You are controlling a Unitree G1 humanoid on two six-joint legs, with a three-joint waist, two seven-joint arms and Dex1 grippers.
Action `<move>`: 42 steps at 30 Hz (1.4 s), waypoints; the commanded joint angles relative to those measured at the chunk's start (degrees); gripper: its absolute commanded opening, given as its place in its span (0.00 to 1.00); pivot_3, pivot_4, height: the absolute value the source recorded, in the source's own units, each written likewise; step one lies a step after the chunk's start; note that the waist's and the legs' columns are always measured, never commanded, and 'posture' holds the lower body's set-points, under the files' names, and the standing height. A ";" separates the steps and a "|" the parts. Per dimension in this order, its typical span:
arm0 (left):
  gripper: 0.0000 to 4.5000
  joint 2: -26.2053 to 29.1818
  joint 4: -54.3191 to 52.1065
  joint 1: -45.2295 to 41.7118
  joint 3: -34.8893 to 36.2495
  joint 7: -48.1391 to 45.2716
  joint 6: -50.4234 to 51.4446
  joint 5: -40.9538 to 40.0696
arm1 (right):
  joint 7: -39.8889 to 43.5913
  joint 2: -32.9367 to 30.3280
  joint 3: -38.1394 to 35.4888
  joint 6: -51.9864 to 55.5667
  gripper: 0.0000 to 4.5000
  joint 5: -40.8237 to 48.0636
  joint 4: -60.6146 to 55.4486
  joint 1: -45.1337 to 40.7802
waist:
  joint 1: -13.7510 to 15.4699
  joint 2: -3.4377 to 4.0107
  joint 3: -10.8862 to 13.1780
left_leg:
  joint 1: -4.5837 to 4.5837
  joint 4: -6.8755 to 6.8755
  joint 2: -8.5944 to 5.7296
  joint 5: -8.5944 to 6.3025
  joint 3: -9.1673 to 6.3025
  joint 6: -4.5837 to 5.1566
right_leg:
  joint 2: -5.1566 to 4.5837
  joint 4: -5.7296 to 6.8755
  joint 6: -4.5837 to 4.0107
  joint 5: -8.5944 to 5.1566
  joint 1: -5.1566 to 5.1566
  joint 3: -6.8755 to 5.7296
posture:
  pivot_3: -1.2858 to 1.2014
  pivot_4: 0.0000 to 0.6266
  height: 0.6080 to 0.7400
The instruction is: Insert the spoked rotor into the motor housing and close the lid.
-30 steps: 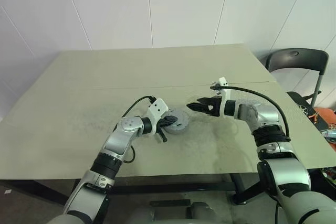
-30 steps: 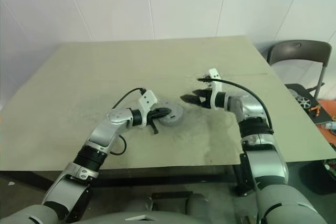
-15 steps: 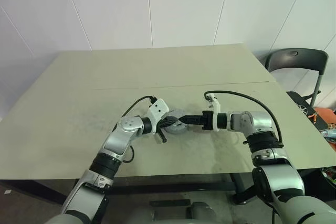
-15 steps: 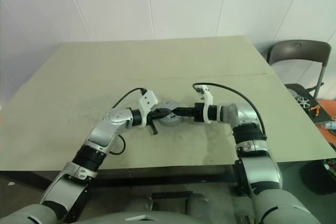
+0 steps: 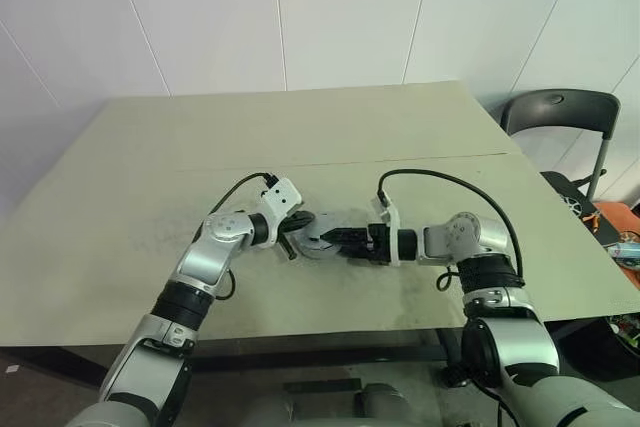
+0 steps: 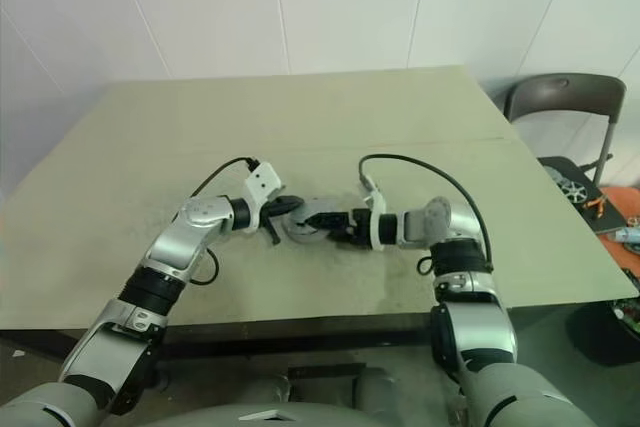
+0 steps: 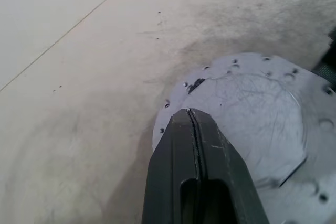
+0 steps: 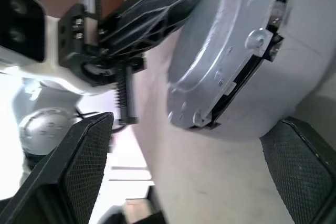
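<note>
Since the lid (image 7: 252, 124) sat on the housing (image 8: 262, 98) mid-frame, the left gripper (image 5: 298, 224), fingers together, pressed it steady, probably while the right gripper (image 5: 338, 240), fingers apart, straddled its edge.

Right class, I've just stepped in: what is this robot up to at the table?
The robot is working on a round grey motor assembly on the table. The lid already sits on the motor housing. The left claw, shut, rests its tip on the lid's top. The right claw is open, its fingers on either side of the assembly, not yet closed on it.
</note>
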 commanded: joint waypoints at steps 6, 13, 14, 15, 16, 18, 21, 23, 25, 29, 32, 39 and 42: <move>0.00 0.37 0.28 -0.08 -0.28 -0.14 -0.27 0.72 | -6.11 2.05 -4.88 -5.15 0.80 1.83 2.00 -4.39 | 0.07 0.01 0.01 | 0.01 0.06 0.02 0.01 0.04 0.00 | 0.02 0.01 0.09 0.01 0.00 0.00 | 0.52 0.00 1.00; 0.00 0.47 0.22 0.03 0.01 -0.07 -0.46 0.70 | -6.52 2.31 -3.13 -6.50 0.38 1.71 1.78 -3.48 | 0.17 0.02 0.01 | -0.04 0.00 0.01 0.01 0.06 0.00 | -0.01 -0.03 -0.08 0.14 -0.05 0.00 | 0.52 0.00 1.00; 0.00 0.39 0.11 0.11 0.13 -0.01 -0.50 0.63 | -6.44 2.32 -2.70 -6.55 0.38 1.65 1.38 -3.22 | 0.15 0.02 0.01 | -0.04 0.00 0.01 0.01 0.06 0.00 | -0.01 -0.03 -0.08 0.14 -0.05 0.00 | 0.52 0.00 1.00; 0.00 0.21 0.01 0.17 0.40 0.09 -0.54 0.38 | -6.37 2.38 -2.41 -6.49 0.38 1.70 1.02 -3.02 | 0.14 0.02 0.01 | -0.03 0.00 0.01 0.01 0.07 0.00 | -0.01 -0.03 -0.08 0.14 -0.04 0.00 | 0.52 0.00 1.00; 0.00 -0.02 -0.07 0.18 0.76 0.25 -0.61 0.05 | -6.39 2.47 -2.33 -6.43 0.38 1.81 0.84 -2.91 | 0.12 0.02 0.01 | -0.03 0.01 0.01 0.01 0.06 0.00 | 0.00 -0.03 -0.08 0.14 -0.04 0.00 | 0.52 0.00 1.00; 0.00 -1.21 -0.24 -0.20 2.60 1.48 -0.44 -1.50 | -5.92 2.62 -2.56 -6.30 0.38 2.45 0.69 -2.79 | 0.13 0.02 0.01 | -0.03 0.02 0.01 0.01 0.06 0.00 | 0.00 -0.02 -0.08 0.14 -0.03 0.00 | 0.52 0.00 1.00; 0.00 -3.89 0.59 -1.88 7.91 5.28 0.83 -4.96 | -6.15 2.55 -2.40 -6.79 0.38 2.23 0.69 -2.73 | 0.08 0.01 0.01 | -0.04 0.03 0.01 0.01 0.06 0.00 | 0.00 -0.02 -0.07 0.15 -0.04 0.00 | 0.52 0.00 1.00; 0.00 -5.02 1.20 -2.71 10.80 7.50 1.42 -6.52 | -6.21 2.54 -2.15 -7.02 0.38 2.15 0.40 -2.53 | -0.05 0.01 0.01 | -0.08 0.01 0.02 0.01 0.06 0.00 | 0.00 -0.02 -0.06 0.15 -0.10 0.01 | 0.52 0.00 1.00; 0.00 -6.02 1.65 -3.46 14.32 10.12 2.43 -8.87 | -6.10 3.06 -2.96 -6.60 0.38 3.15 0.07 -2.25 | 0.00 -0.01 0.02 | -0.14 -0.01 0.03 0.01 0.05 0.00 | 0.00 -0.01 -0.07 0.15 -0.17 0.01 | 0.52 0.00 1.00; 0.00 -6.96 0.25 -2.86 18.32 12.75 5.14 -12.35 | -6.84 3.65 -3.42 -6.66 0.38 3.58 -0.26 -2.05 | 0.10 -0.01 0.02 | -0.19 -0.02 0.02 0.01 0.07 0.00 | -0.01 -0.03 -0.06 0.16 -0.20 0.01 | 0.52 0.00 1.00; 0.00 -7.65 -2.04 -1.51 19.91 13.89 7.22 -14.46 | -7.42 4.06 -4.53 -6.33 0.38 4.37 -0.39 -1.89 | 0.30 -0.01 0.02 | -0.22 0.00 -0.01 0.01 0.07 -0.01 | -0.04 -0.05 -0.06 0.16 -0.20 0.01 | 0.52 0.00 1.00; 0.00 -9.61 -9.03 4.18 25.59 15.54 12.32 -23.28 | -9.47 5.45 -12.01 -4.79 0.38 9.56 -1.82 -1.36 | 0.29 -0.02 0.03 | -0.24 0.00 -0.03 0.01 0.07 -0.01 | -0.06 -0.06 -0.05 0.17 -0.21 0.01 | 0.52 0.00 1.00; 0.00 -10.56 -10.77 6.23 28.43 17.23 14.60 -27.32 | -10.82 6.13 -14.42 -4.91 0.38 11.00 -2.34 -0.78 | 0.30 -0.02 0.03 | -0.21 0.00 -0.01 0.01 0.07 -0.01 | -0.05 -0.05 -0.06 0.17 -0.18 0.01 | 0.52 0.00 1.00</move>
